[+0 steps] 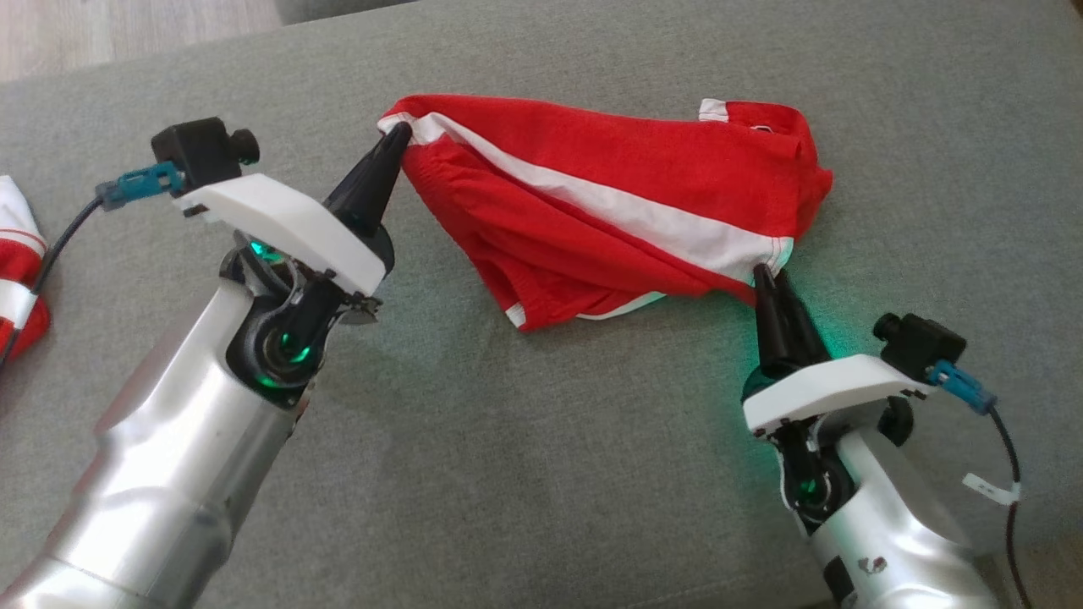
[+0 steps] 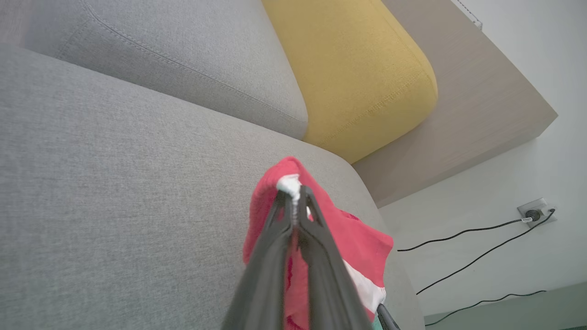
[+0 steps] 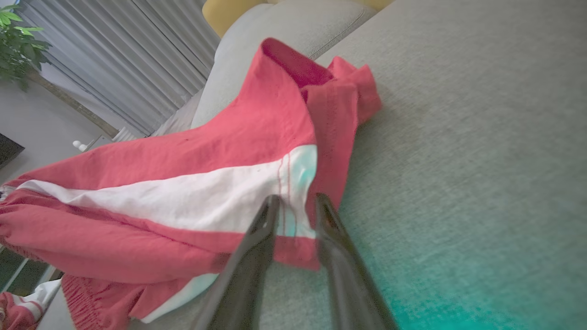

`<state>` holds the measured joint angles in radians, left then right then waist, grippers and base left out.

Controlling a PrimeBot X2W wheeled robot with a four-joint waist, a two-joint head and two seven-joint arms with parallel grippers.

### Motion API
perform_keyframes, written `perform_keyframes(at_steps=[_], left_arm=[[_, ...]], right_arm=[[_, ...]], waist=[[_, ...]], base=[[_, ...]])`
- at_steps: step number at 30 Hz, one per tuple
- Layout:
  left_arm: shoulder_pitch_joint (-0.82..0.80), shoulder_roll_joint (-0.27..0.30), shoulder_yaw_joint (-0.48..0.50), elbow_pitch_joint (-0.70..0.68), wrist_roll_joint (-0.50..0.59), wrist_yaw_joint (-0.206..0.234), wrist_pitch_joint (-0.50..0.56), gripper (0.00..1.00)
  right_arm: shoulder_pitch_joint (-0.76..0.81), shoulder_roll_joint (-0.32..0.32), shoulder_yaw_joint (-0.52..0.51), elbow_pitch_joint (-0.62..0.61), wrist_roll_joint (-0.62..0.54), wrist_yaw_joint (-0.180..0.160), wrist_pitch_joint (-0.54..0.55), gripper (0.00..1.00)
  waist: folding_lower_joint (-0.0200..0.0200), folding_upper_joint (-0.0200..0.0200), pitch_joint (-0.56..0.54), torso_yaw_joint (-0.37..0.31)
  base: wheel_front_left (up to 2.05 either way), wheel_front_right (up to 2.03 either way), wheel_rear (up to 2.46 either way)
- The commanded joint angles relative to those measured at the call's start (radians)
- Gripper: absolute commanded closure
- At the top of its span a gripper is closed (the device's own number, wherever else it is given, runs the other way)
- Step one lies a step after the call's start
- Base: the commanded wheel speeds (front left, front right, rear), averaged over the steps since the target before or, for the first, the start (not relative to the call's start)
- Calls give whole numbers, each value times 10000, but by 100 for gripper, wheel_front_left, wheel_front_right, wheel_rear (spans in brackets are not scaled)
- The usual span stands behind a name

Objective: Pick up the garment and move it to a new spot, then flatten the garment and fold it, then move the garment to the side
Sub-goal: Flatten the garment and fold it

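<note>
The garment (image 1: 609, 186) is a pair of red shorts with a white side stripe, lying crumpled and partly stretched on the grey sofa seat (image 1: 508, 474). My left gripper (image 1: 398, 131) is shut on the garment's upper left corner and holds it slightly off the seat; the left wrist view shows that gripper (image 2: 293, 197) pinching a white bit of the garment (image 2: 362, 247). At the lower right hem, my right gripper (image 1: 766, 275) has its jaws a little apart. In the right wrist view this gripper (image 3: 296, 201) straddles the white-striped edge of the garment (image 3: 183, 160).
Another red and white cloth (image 1: 17, 262) lies at the seat's left edge. A grey cushion (image 2: 183, 55) and a yellow cushion (image 2: 357, 68) stand at the back of the sofa. Wooden floor (image 1: 127, 30) shows beyond the far edge. Cables run to a wall socket (image 2: 534, 213).
</note>
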<state>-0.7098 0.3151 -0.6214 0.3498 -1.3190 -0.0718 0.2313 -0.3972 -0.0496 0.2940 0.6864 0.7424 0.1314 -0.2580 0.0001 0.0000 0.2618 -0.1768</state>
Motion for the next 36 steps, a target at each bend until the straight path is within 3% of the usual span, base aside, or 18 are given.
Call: perform_keyframes(at_steps=[1,7,11,17,22,25,31,36], left_arm=[[-432,232,315,-289,55,-106,-80,100],[-392,383,119,-232,613,-238,-488,100],[-411,616,-99,-144,1617,-295,-1344,100],[-847,1230,-590,-117,4034,-186,-3181,100],[-2411,1743,-1383,-59,6507,-342,-4312,100],[-3902,1630,-1556,187,7496,-449,-4696,100],[-6465,1226,-1579,988,8652,-548,-4913,100],[-7657,889,-853,536,9465,-572,-4927,100]], right_arm=[[-242,-6,380,-264,193,-7,-38,99],[-291,-6,445,-553,135,-7,-38,100],[-243,-6,-31,-1208,-362,-7,-38,100],[-749,-12,-1411,-2912,-1651,-7,-38,100],[-2785,-575,-1923,-3330,-2532,-7,-38,100],[-4505,-1252,-1900,-3002,-2777,-7,-38,100],[-7294,-1990,-2294,-2559,-2774,-7,-38,100],[-8557,-2358,-2751,-2815,-3120,-7,-38,100]], waist=[[-1,0,6,30],[-1,0,-125,56],[-1,0,-243,40],[-1,0,-217,-27],[-1,0,471,135],[-1,0,1146,362],[-1,0,2138,602],[-1,0,2492,665]], base=[[0,0,0],[0,0,0],[0,0,0],[0,0,0],[0,0,0],[0,0,0],[0,0,0],[0,0,0]])
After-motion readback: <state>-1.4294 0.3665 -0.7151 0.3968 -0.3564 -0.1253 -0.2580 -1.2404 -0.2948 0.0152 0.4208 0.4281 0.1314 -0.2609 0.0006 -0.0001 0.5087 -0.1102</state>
